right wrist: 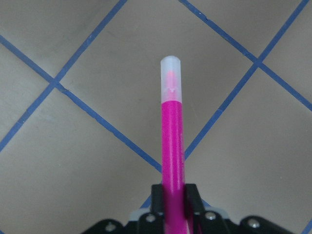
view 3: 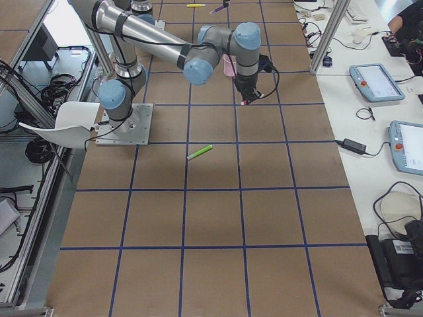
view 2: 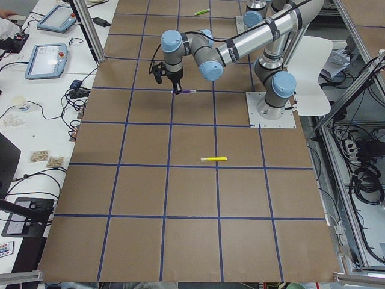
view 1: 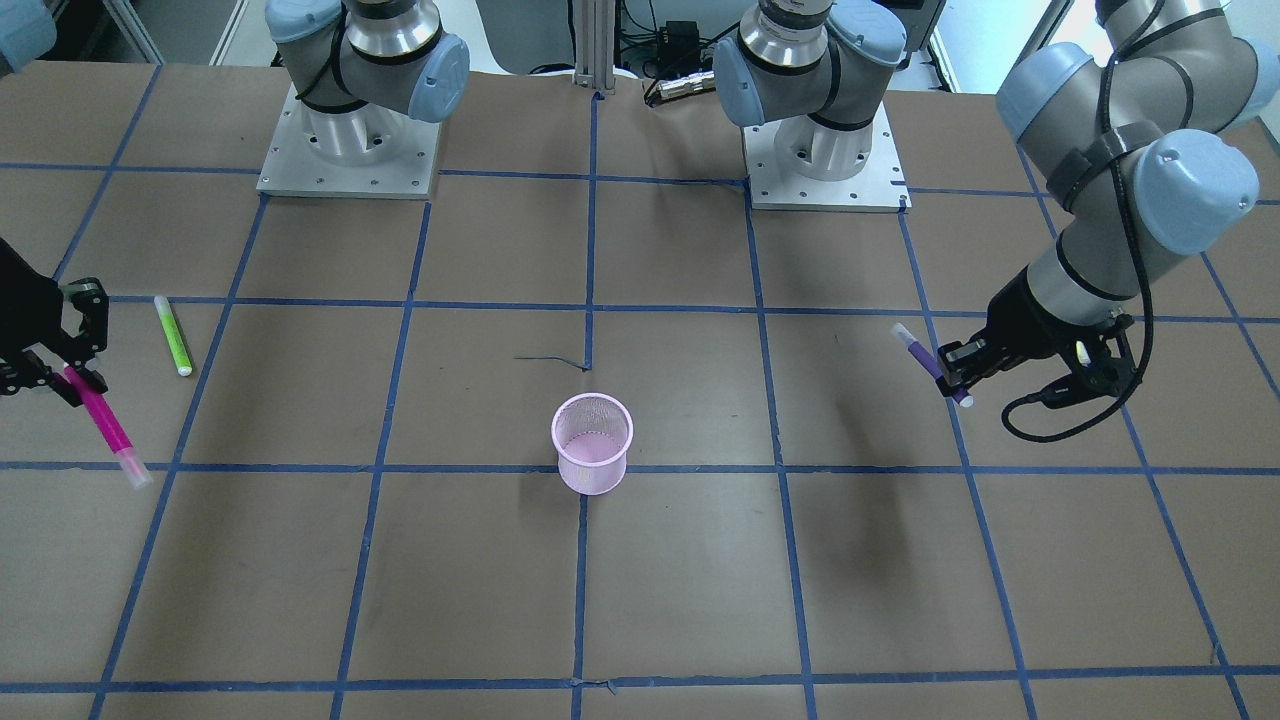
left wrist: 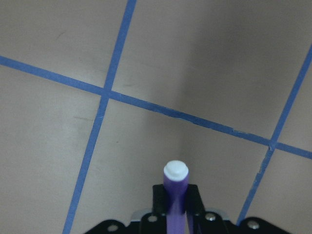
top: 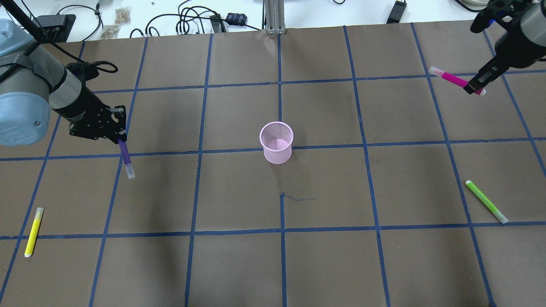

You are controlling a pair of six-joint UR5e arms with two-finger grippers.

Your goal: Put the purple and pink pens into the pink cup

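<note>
- Tools both loaded: left tool (top: pixel 121 139) is clamped on the purple pen (top: pixel 126 161), and right tool (top: pixel 474 87) is clamped on the pink pen (top: pixel 452 79).
- Each pen is pinched near one end, and most of the barrel and the clear cap stick out past the fingers. Probably this leaves a long free end to drop into the cup.
- Both pens are in the air, tilted, and clear of the bench (top: pixel 239 264). Neither is in the cup yet.
- Pink cup (top: pixel 277 143) stands upright and looks empty. It sits between the two tools, well apart from each and inboard of both, so my guess is that either arm can reach it.
- Green pen (top: pixel 486 201) lies flat on the robot's side of the right tool. Yellow pen (top: pixel 33 231) lies flat on the robot's side of the left tool. Neither is a task colour, so both are probably distractors.
- Step in hand looks like carrying toward the cup, with the task roughly half done.
- Wrist views show what the wide views don't: the barrel seated square between the fingers. They show only bench, no cup.
- Overhead shows both pens, the cup and the yellow pen together. Front-facing view misses the yellow pen.
- Right side view has the cup partly hidden behind the near arm.
</note>
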